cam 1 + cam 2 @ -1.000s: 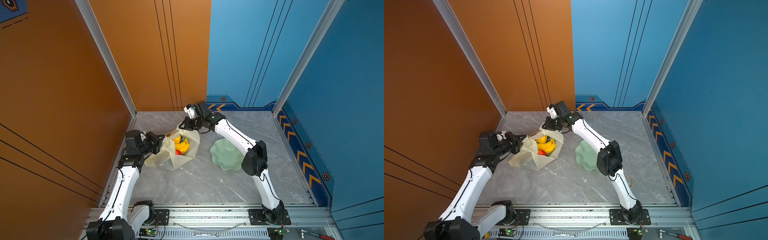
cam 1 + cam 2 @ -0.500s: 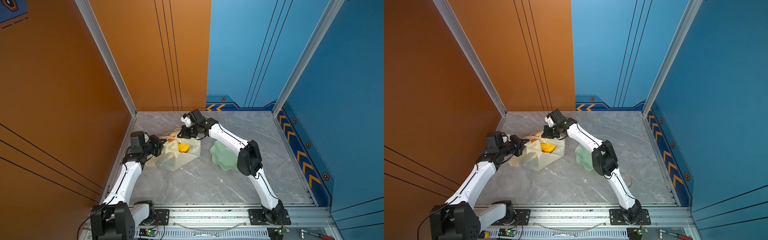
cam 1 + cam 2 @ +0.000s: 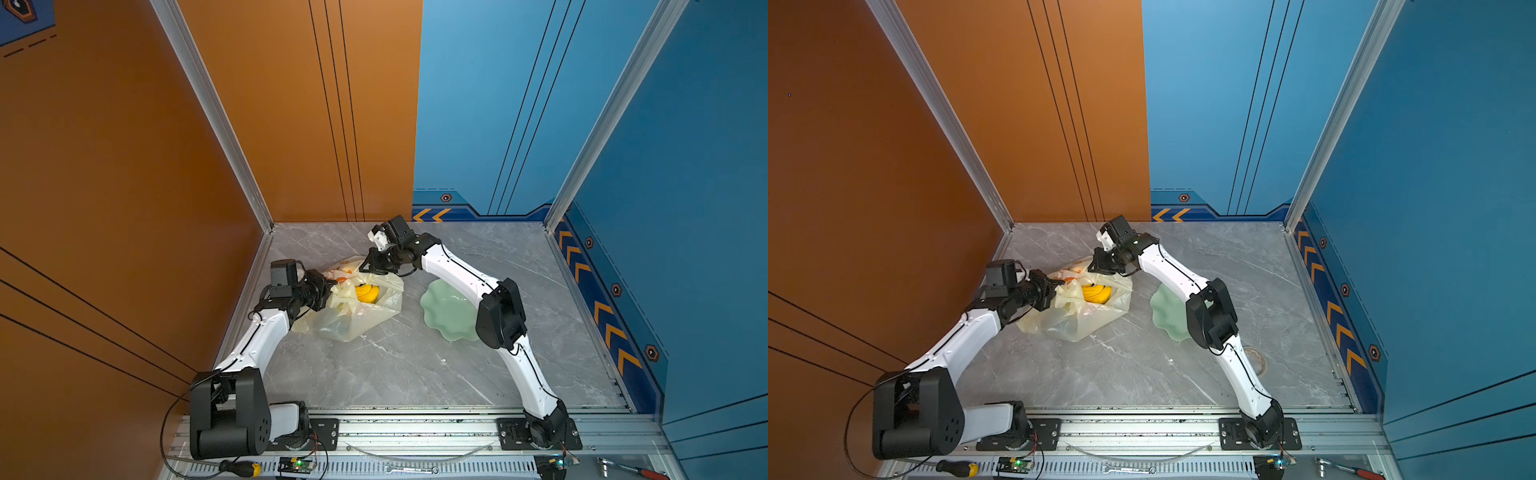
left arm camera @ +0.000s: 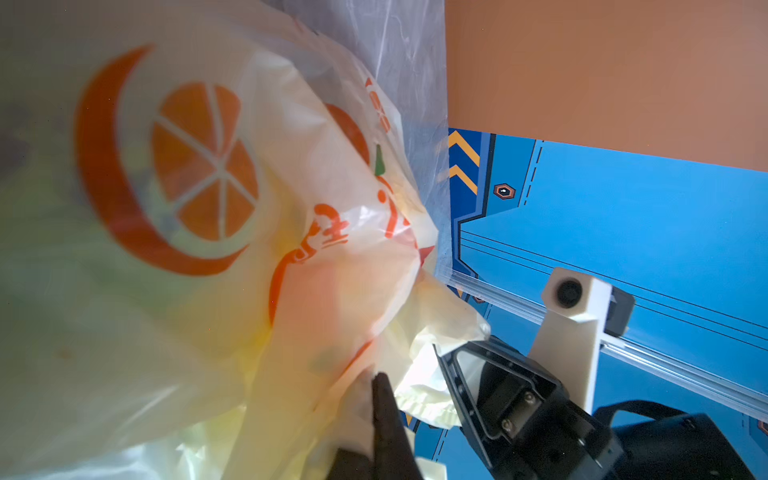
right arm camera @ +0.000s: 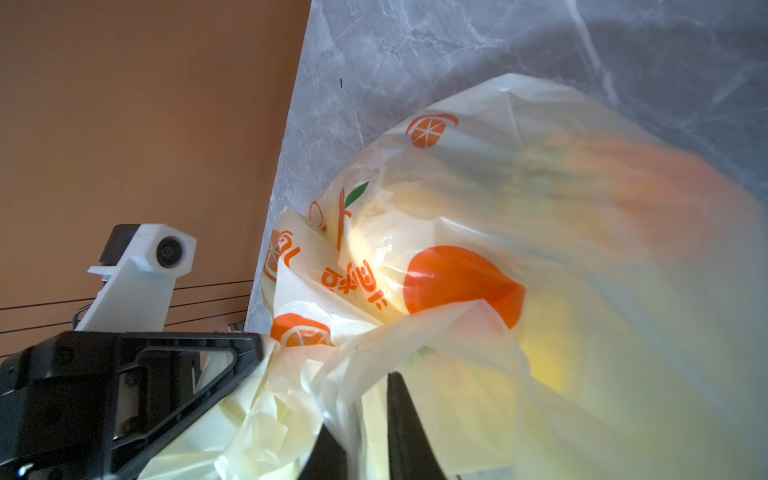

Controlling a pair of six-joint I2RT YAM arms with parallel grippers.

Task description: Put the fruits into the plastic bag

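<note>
Clenches left gripper (image 3: 331, 286) on plastic bag (image 3: 353, 322) rim, mid-left of frame; cannot tell grip of right gripper (image 3: 368, 266) just above, with banana (image 3: 367, 293) lying between both.

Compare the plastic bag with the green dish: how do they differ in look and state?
The plastic bag is crinkly, translucent cream with orange print; the green dish is smooth, plain, wavy-rimmed. The bag holds a yellow fruit; the dish's visible part holds nothing. The left hand pinches the bag; no hand touches the dish. Both rest on the grey table.
</note>
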